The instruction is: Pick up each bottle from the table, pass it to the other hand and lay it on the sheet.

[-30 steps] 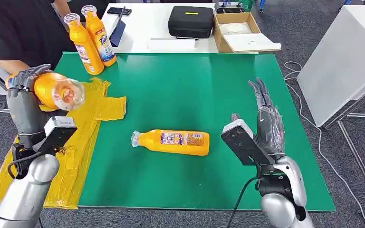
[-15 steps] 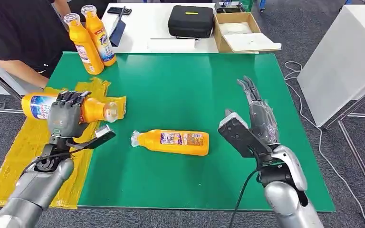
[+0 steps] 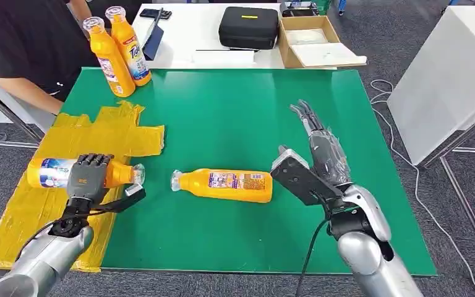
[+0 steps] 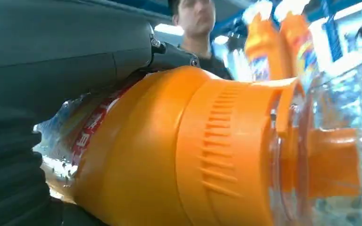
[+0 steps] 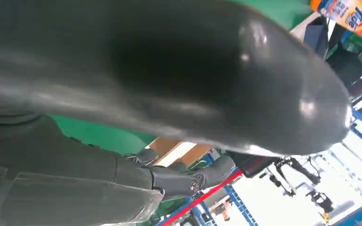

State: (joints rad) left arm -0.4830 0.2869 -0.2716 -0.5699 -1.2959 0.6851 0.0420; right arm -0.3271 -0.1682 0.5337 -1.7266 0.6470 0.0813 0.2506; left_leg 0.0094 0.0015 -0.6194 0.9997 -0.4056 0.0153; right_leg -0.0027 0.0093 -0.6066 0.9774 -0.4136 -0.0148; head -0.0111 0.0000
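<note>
Green matting covers the table [image 3: 235, 111], with a yellow sheet [image 3: 49, 210] on its left side. On that sheet the left hand [image 3: 86, 177] is wrapped around an orange bottle [image 3: 46, 172] lying on its side. A second bottle [image 3: 226, 185] lies mid-table. Beside it the right hand [image 3: 321, 145] hovers, fingers straight and empty. Two upright bottles [image 3: 116, 52] stand at the far corner.
</note>
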